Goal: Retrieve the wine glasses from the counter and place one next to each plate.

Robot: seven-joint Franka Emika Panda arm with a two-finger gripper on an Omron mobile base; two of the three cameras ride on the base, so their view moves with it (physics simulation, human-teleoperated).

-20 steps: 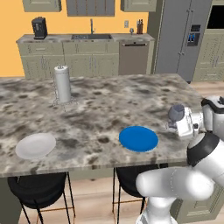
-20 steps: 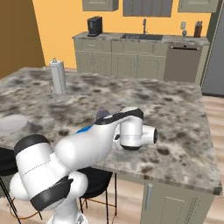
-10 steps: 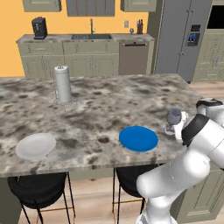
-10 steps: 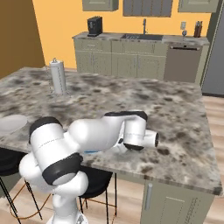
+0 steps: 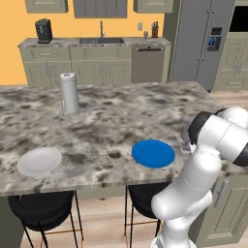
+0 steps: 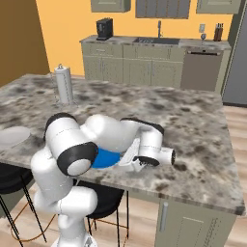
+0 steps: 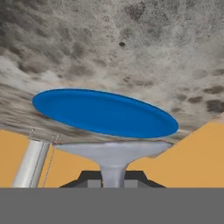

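Carrying one wine glass [image 7: 112,156] in the gripper [image 7: 112,178], fingers closed round its stem with the foot facing the hand camera, we are mid-placement at the blue plate [image 5: 153,153]. Left base view shows the glass just beside that plate's right edge, low over the island top [image 5: 111,116]; whether its foot touches yet we cannot tell. Next we judge: settle it upright, release, back off without tipping. Farther left sits the white plate [image 5: 39,161], no glass near. Paper-towel roll [image 5: 69,93] beyond. Second glass [image 6: 203,36] waits on the far counter [image 6: 144,42].
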